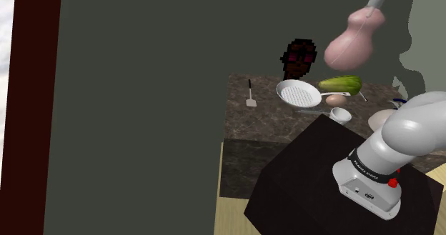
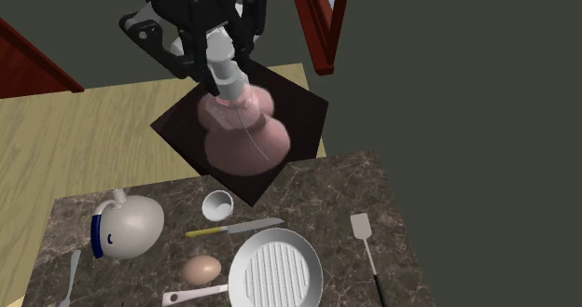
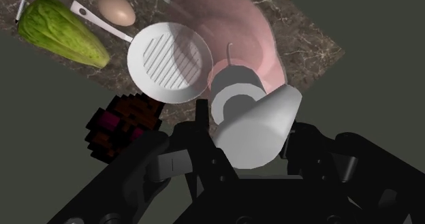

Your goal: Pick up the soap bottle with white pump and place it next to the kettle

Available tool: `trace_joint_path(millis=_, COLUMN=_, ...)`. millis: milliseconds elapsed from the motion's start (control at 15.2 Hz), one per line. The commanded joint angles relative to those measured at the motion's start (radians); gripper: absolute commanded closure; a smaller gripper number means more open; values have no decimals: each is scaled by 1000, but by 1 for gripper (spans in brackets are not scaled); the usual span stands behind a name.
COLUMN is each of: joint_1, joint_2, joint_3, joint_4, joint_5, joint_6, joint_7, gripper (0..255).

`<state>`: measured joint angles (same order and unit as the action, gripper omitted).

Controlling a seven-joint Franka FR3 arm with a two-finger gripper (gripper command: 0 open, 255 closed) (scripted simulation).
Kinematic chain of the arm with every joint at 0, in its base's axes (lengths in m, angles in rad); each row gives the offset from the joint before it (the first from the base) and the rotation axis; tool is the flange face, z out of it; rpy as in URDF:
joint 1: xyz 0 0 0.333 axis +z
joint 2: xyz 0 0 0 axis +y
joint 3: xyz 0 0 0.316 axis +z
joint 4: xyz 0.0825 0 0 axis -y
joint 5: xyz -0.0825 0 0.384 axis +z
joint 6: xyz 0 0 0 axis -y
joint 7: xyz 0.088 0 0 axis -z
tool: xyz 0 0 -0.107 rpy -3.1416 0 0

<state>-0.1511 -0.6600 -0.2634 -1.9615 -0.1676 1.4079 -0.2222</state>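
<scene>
The black fingers [image 3: 201, 124] are pinched on the white pump head [image 3: 255, 124] of the pink, gourd-shaped soap bottle [image 2: 244, 132], one on each side. The bottle therefore hangs from the pump alone, high above the dark marbled table [image 2: 364, 188] and leaning a little off vertical. I judge that the weak point: the broad body is heavy below a narrow grip, so a quick swing toward the kettle could make it sway, twist in the pinch or slip out. Coming down, it could also knock the small white cup [image 2: 217, 203] or the yellow-handled knife [image 2: 233, 229], both just beside the round white kettle with a blue handle [image 2: 131, 226]. The second exterior view lays out that landing spot whole. In the shoulder view the white arm [image 1: 411, 126] covers much of the kettle, though the bottle's height reads best there. The wrist view gives the grip itself, with the white ridged skillet [image 3: 169, 60] below.
</scene>
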Motion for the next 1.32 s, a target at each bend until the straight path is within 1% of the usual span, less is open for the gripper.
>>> trace_joint_path(millis=0, joint_1=-13, joint_2=-34, joint_3=-30, joint_4=-15, joint_5=-23, joint_6=-12, joint_7=-41, gripper=255)
trace_joint_path(millis=594, joint_1=-59, joint_2=-110, joint_3=-188, joint_4=4, joint_5=-137, joint_6=-67, joint_7=-242, gripper=255)
trace_joint_path(millis=924, joint_1=-71, joint_2=-120, joint_3=-287, joint_4=52, joint_5=-201, joint_6=-91, joint_7=-361, gripper=255)
trace_joint_path(millis=1254, joint_1=-68, joint_2=-107, joint_3=-396, joint_4=126, joint_5=-260, joint_6=-108, joint_7=-486, gripper=255)
